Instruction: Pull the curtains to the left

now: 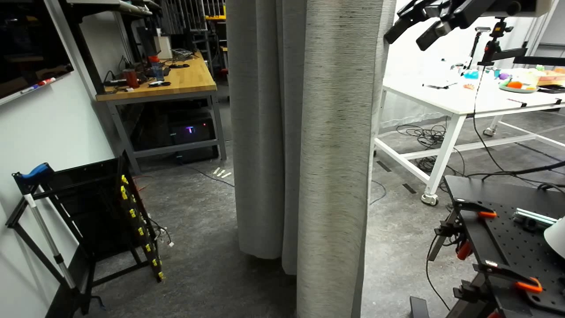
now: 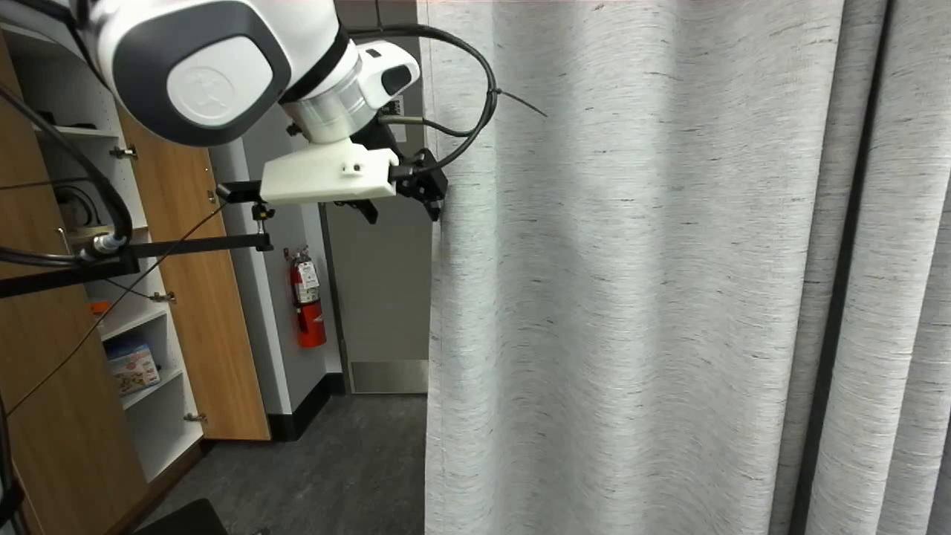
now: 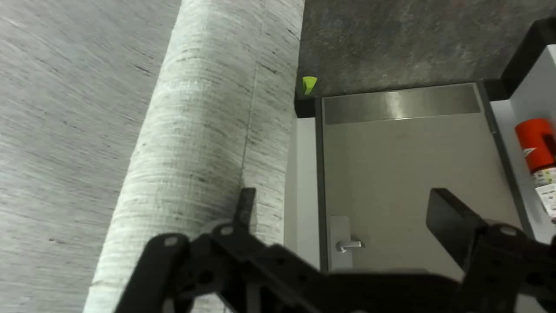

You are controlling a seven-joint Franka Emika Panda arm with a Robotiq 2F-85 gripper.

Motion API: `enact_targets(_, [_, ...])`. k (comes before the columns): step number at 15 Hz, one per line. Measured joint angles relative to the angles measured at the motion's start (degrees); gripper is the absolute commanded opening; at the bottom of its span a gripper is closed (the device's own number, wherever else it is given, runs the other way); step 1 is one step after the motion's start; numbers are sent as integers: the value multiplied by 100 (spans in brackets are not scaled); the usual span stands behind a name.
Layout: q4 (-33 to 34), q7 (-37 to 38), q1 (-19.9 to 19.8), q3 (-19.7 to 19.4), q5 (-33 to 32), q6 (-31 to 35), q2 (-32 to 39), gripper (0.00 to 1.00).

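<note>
The curtains (image 1: 337, 154) are tall light grey-beige drapes with vertical folds, seen in both exterior views and hanging on the right in an exterior view (image 2: 624, 282). In the wrist view, their hemmed edge (image 3: 217, 108) runs down the left side. My gripper (image 1: 407, 40) is high up beside the curtain's free edge. It also shows in an exterior view (image 2: 402, 214), with one finger against or very close to the edge. In the wrist view, the gripper (image 3: 343, 200) is open with its fingers wide apart. One finger overlaps the curtain edge; a strip of fabric shows between the fingers. Contact is hard to tell.
A white table (image 1: 459, 99) with objects stands behind the curtain. A black perforated bench (image 1: 525, 238) with clamps stands nearby. A door (image 2: 379, 297), a red fire extinguisher (image 2: 306, 301) and an open wooden cabinet door (image 2: 215, 327) are beyond the arm. A black camera bar (image 2: 193, 244) is near the arm.
</note>
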Motion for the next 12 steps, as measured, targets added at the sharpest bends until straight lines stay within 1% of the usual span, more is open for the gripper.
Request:
enact_targets(6, [12,307,-151,-99,-263,846,483,100])
enact_targets(10, [45,522,-286,-147,-573,1004,584,100])
enact_targets(12, [52,656,-415,-144,-760,1004,585,100])
